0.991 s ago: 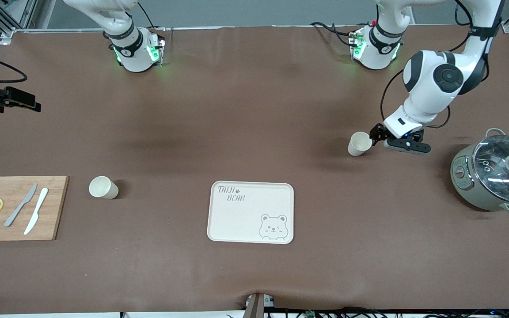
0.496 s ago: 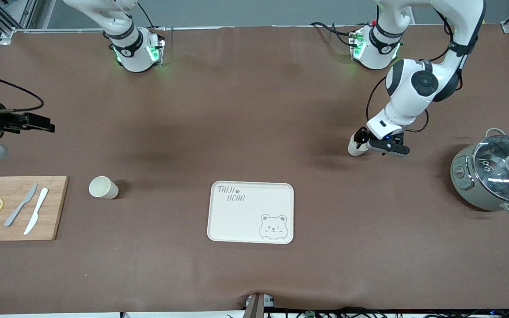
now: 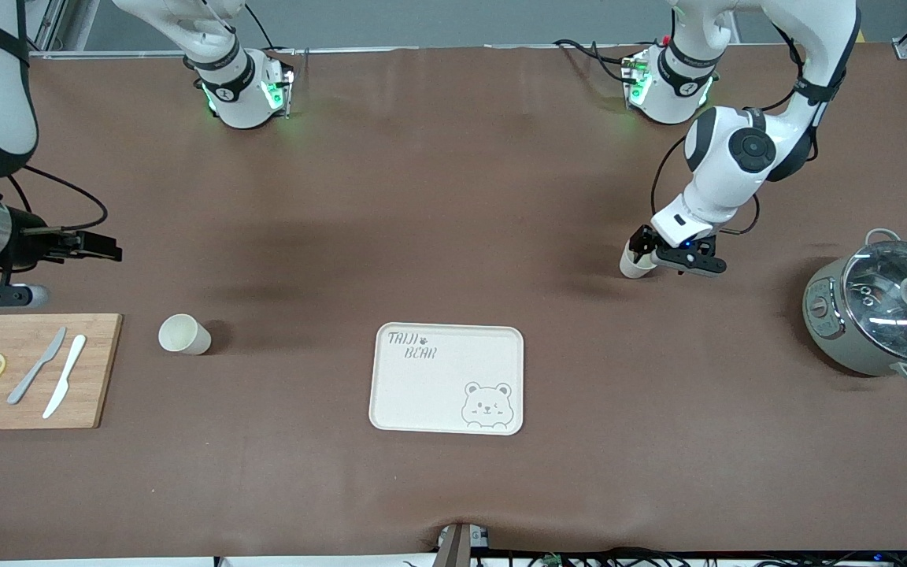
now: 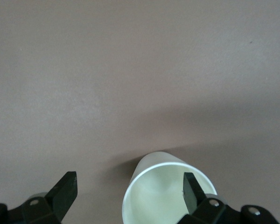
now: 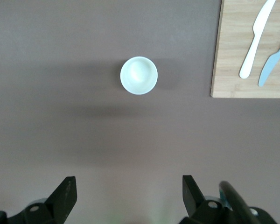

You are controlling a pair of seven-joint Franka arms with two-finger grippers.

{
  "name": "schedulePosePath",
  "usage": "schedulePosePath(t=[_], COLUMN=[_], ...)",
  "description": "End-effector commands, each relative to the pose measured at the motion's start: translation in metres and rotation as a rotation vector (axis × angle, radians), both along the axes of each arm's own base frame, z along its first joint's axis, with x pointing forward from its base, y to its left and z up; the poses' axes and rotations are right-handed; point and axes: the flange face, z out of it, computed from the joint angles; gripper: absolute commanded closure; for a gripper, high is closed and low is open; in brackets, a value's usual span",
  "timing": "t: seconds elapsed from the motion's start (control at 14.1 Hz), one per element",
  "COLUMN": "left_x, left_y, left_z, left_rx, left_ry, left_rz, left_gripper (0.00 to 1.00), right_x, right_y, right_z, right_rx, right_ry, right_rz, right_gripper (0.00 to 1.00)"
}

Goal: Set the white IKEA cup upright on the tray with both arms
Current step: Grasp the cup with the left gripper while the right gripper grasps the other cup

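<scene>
One white cup (image 3: pixel 628 266) stands toward the left arm's end of the table. My left gripper (image 3: pixel 642 250) is open and low at its rim. In the left wrist view the cup (image 4: pixel 154 196) fills the space near the gripper (image 4: pixel 129 184): one finger (image 4: pixel 191 191) is over the cup's mouth, the other (image 4: pixel 65 191) is outside and well apart from it. A second white cup (image 3: pixel 183 334) stands upright beside the wooden board. My right gripper (image 3: pixel 99 246) is open and empty in the air over bare table near that cup (image 5: pixel 138 75). The cream bear tray (image 3: pixel 430 394) lies empty in the middle.
A wooden cutting board (image 3: pixel 99 370) with two knives and two lemon slices lies at the right arm's end; it also shows in the right wrist view (image 5: pixel 233 70). A grey pot with a glass lid (image 3: pixel 882 315) stands at the left arm's end.
My left gripper has come over the cup and lowered to its rim, covering most of it. My right arm has swung in from the table's edge toward the second cup.
</scene>
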Motion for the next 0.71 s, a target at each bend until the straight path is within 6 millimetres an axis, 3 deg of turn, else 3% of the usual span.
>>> schedulePosePath(t=[0.0,0.14,0.42,0.64], left_x=[-0.01,-0.013,-0.013,-0.013], left_y=[0.004,0.007,0.013,0.014], left_z=[0.0,-0.002,-0.006,-0.008], left_rx=[-0.005,-0.003,0.0,-0.001], left_ry=[-0.007,-0.002,0.006,0.002], left_rz=[0.016,0.019,0.019,0.018], left_gripper=[0.0,0.0,0.0,0.0], right_x=[0.013,0.021,0.019,0.022], right_y=[0.0,0.004,-0.011,-0.017], right_z=[-0.024,-0.044,-0.102,-0.133], right_rx=[0.001,0.0,-0.006,-0.013], right_ry=[-0.009,-0.006,-0.065,-0.086], right_rz=[0.004,0.008,-0.02,-0.027], right_gripper=[0.0,0.0,0.0,0.0])
